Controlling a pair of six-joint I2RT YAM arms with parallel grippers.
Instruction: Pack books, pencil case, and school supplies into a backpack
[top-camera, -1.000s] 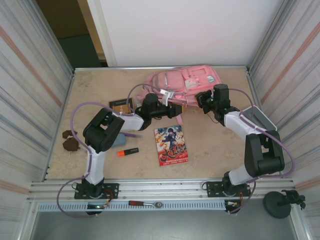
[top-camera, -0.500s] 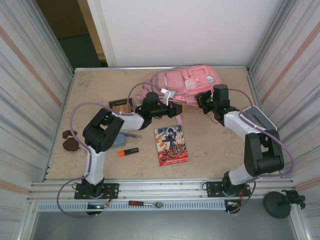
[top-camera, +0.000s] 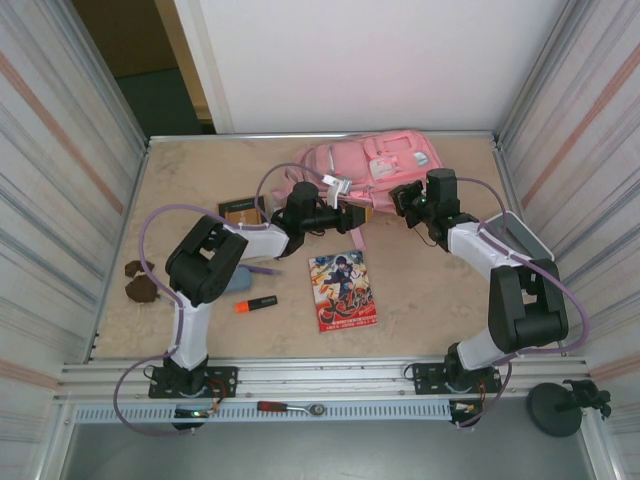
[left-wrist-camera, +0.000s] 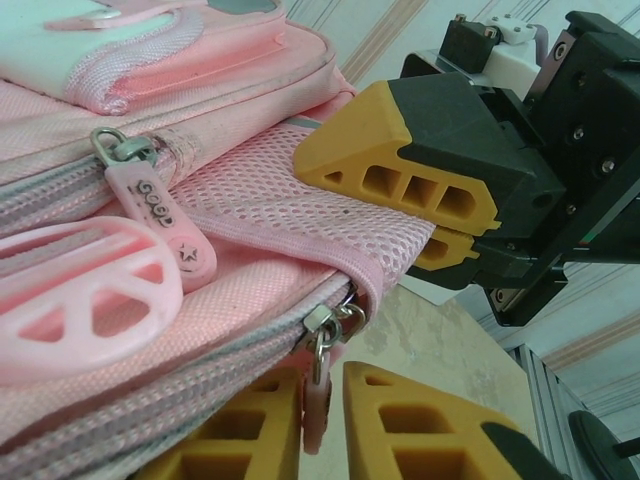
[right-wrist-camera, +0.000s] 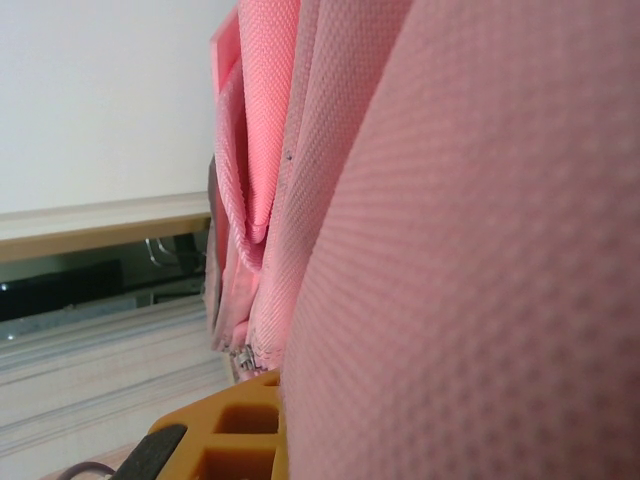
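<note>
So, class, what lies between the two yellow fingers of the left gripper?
A pink zip pull of the large pink backpack hangs in that gap, seen in the left wrist view; whether the fingers clamp it is unclear.

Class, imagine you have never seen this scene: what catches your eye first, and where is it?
The big pink backpack at the far middle of the table, with both grippers at it: the right gripper pinches its mesh pocket edge, and a zipper pull hangs between the fingers of the left gripper. Nearer, a red comic lies flat at the centre.
</note>
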